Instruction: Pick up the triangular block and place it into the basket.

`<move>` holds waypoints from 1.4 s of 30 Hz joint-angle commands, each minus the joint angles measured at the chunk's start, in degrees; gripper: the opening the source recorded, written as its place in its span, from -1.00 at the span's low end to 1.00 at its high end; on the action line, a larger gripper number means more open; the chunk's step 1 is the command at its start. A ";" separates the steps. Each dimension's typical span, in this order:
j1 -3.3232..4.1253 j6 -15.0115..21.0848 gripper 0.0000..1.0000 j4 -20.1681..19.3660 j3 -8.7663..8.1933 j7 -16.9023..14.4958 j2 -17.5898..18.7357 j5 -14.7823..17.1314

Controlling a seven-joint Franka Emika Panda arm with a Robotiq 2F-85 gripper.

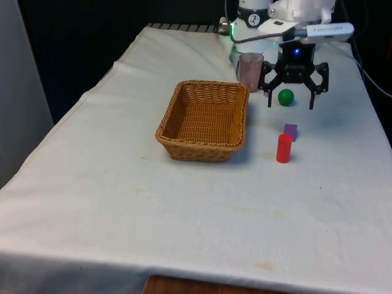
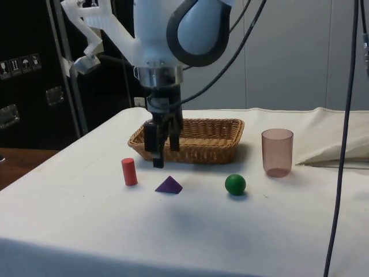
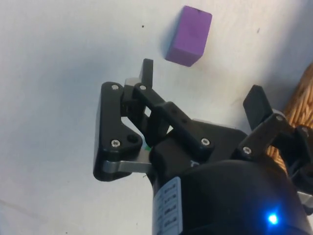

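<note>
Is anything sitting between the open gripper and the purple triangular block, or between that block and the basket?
Nothing visible. The gripper hangs open above the cloth near the purple triangular block, with bare cloth between them. The red cylinder and green ball flank the block, off the path to the basket.

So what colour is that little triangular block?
Purple. The triangular block shows best in the side view, lying on the white cloth.

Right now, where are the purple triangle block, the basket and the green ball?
purple triangle block [image 2: 169,185], side view, its front face.
basket [image 1: 173,112], front view, its left wall.
green ball [image 2: 235,184], side view, its middle.
</note>
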 commanded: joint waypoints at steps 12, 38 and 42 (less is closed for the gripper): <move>0.23 4.58 1.00 0.06 0.40 2.18 3.50 0.06; 0.69 9.28 1.00 0.86 1.55 3.67 7.79 -0.17; 0.52 9.17 1.00 1.03 1.78 3.44 8.14 0.00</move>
